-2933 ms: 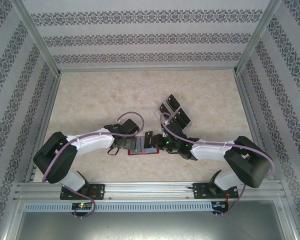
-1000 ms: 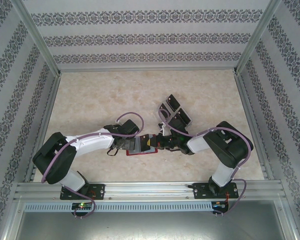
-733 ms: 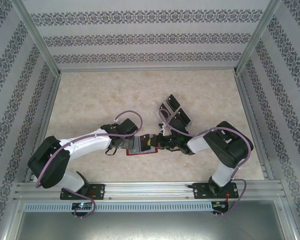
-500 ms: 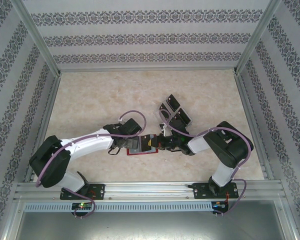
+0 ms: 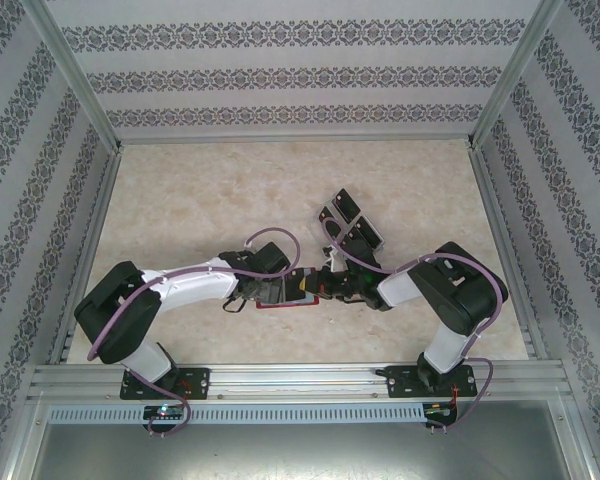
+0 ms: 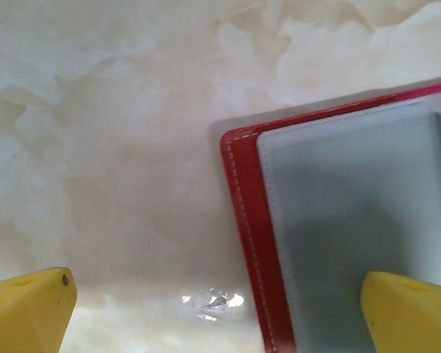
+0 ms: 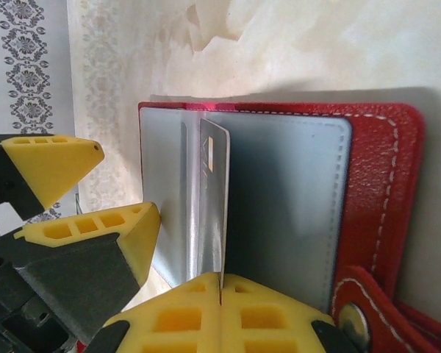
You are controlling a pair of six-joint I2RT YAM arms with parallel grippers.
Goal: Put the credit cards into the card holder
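The card holder (image 5: 283,301) is a red wallet lying open on the table between the two arms, its greyish sleeves (image 7: 287,206) facing up. My right gripper (image 7: 222,283) is shut on one credit card (image 7: 213,198), held on edge with its far end over the sleeves. From above, that gripper (image 5: 316,286) sits at the wallet's right side. My left gripper (image 5: 268,289) is open at the wallet's left edge (image 6: 250,243). One yellow finger (image 6: 410,312) rests over the sleeve, the other (image 6: 26,309) over bare table. Several black credit cards (image 5: 346,222) lie fanned behind the right gripper.
The wallet's red snap tab (image 7: 367,316) lies beside my right gripper. Patterned walls and metal rails (image 5: 88,250) box in the marble-look table (image 5: 200,190). The two grippers work close together over the wallet.
My left gripper has slid a little right, closer onto the wallet's left edge, and its elbow has shifted. The right arm folded in earlier and now holds still with the card.
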